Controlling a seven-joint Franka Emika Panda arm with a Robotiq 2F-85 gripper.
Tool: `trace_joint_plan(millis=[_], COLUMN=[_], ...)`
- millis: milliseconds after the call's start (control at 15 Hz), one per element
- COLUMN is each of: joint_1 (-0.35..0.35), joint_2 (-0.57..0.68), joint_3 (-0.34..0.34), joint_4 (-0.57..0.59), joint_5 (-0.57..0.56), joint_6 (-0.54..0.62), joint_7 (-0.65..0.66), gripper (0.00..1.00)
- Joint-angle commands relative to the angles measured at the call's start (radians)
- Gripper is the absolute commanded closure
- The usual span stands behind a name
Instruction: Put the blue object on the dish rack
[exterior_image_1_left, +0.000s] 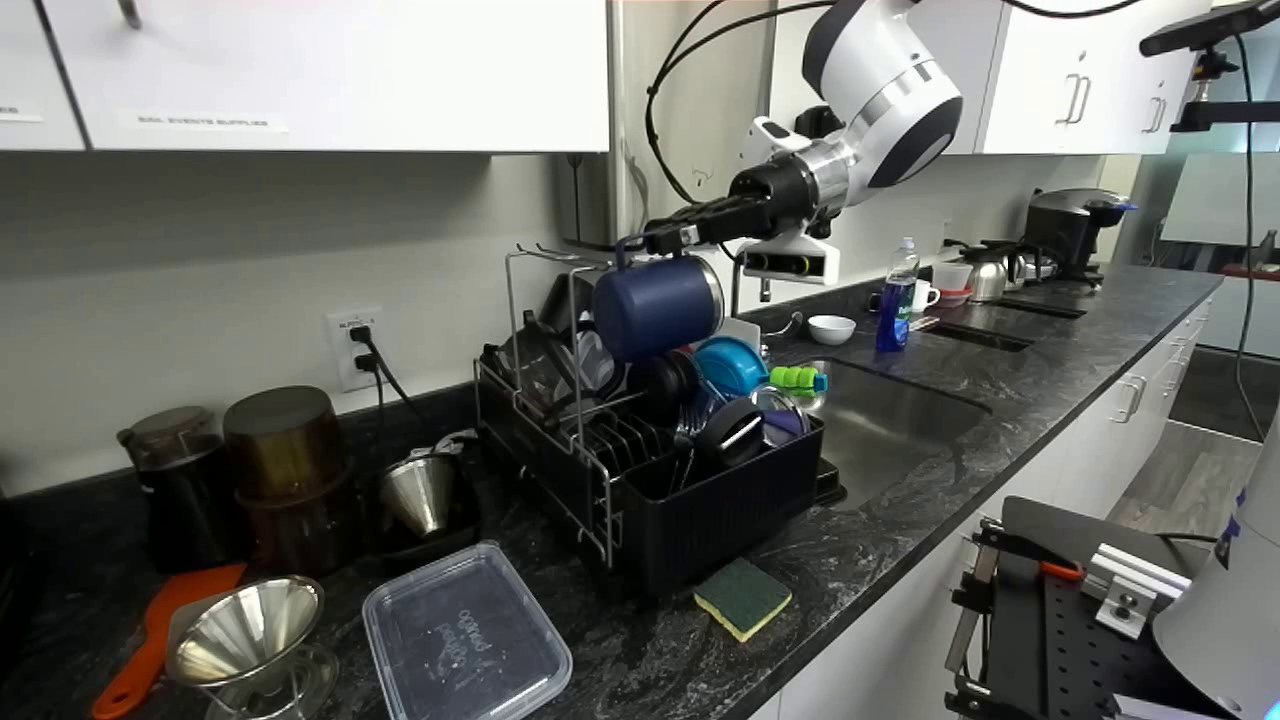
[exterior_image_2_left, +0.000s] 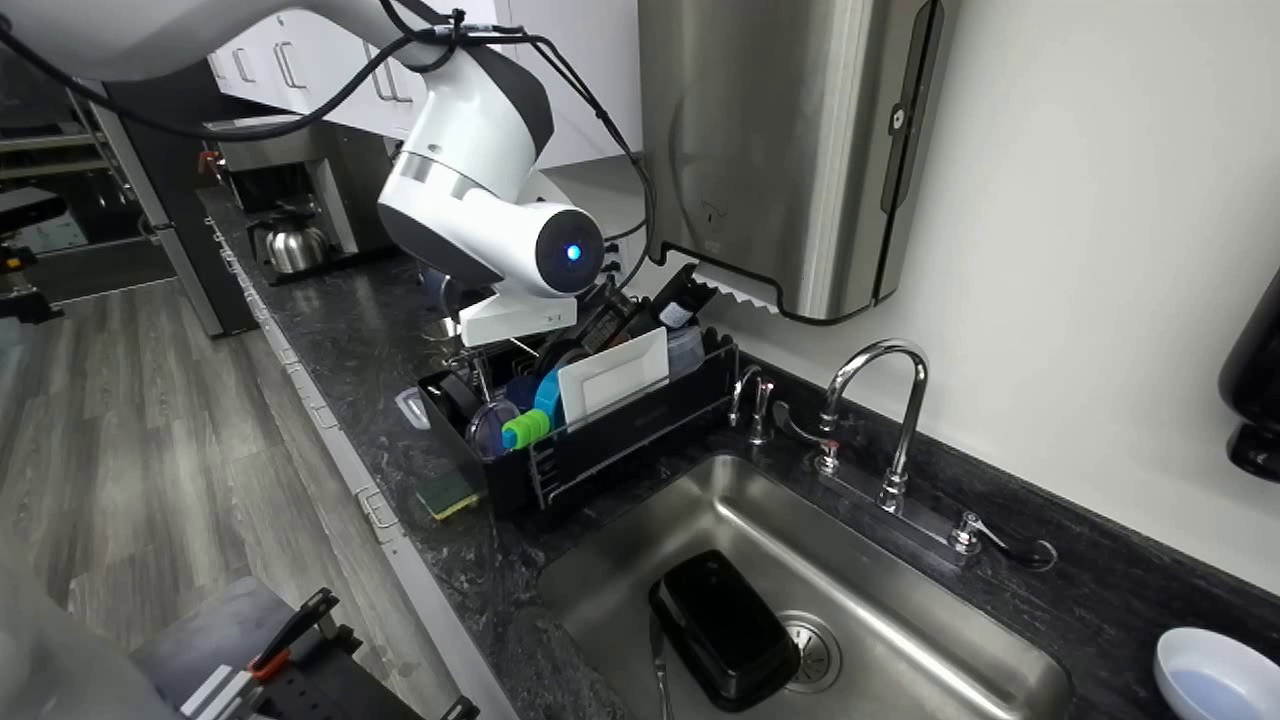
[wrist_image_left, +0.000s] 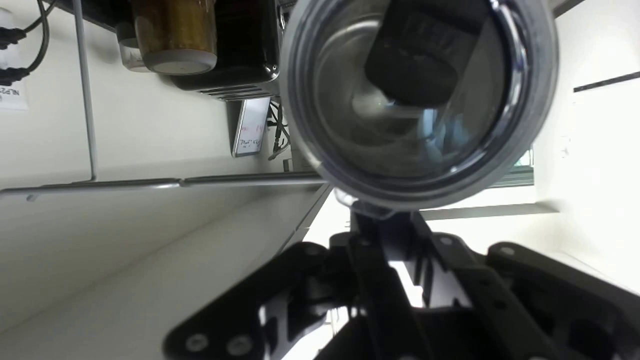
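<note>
- Clenching the navy mug by its handle, the hand holds it sideways above the dish rack; contact below can't be told.
- At the rack's top, its upper wire: stay clear while lowering.
- Lower in the rack, a light-blue dish: seek a gap, releasing only once the mug sits firm.
- Beside the rack, the sink: avoid rolling there.
</note>
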Motion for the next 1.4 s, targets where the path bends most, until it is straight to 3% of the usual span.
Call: trace_joint_plan(millis=[0,1333], joint_1=[-0.002,-0.001], joint_2=[0.007,0.067], joint_3=[0.001,-0.001], joint_4=[0.003,0.034], joint_5=[0.021,-0.034], joint_6=[0.007,0.01], joint_7=[-0.048,-0.004], gripper=[0.96,0.96])
